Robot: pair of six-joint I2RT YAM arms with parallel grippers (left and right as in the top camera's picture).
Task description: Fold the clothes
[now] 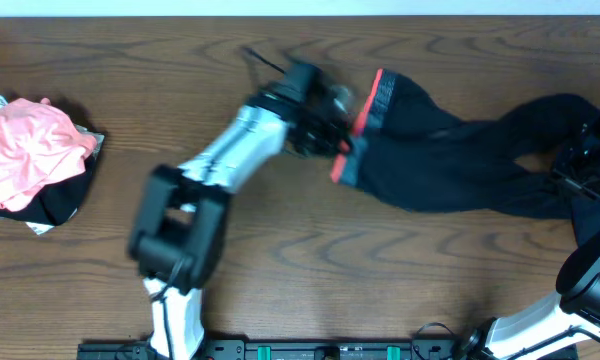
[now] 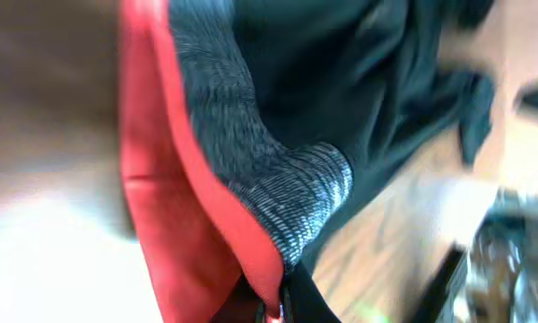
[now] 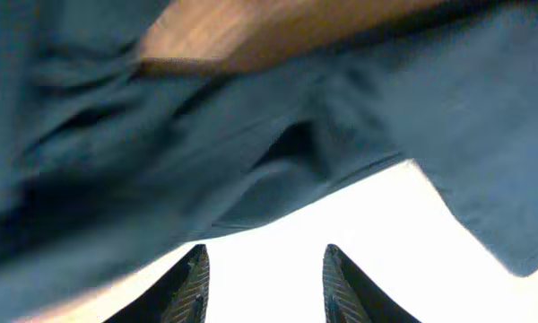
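Note:
The clothes are black leggings (image 1: 450, 150) lying across the right half of the table, their grey waistband with coral-red edge (image 1: 372, 105) at the left end. My left gripper (image 1: 330, 130) is at that waistband. The left wrist view shows the red edge (image 2: 175, 224) and grey band (image 2: 287, 188) close up, with the gripper (image 2: 278, 309) shut on the red edge at the bottom. My right gripper (image 1: 585, 160) is over the leg ends at the far right. In the right wrist view it (image 3: 264, 269) stands open, with nothing between its fingers (image 3: 195, 278) and dark fabric (image 3: 206, 152) just beyond.
A bundle of pink and black garments (image 1: 25, 150) lies at the far left of the wooden table (image 1: 280, 260). The left arm (image 1: 210, 170) stretches diagonally from the front edge to the waistband. The right arm's base (image 1: 580, 290) stands at the front right corner.

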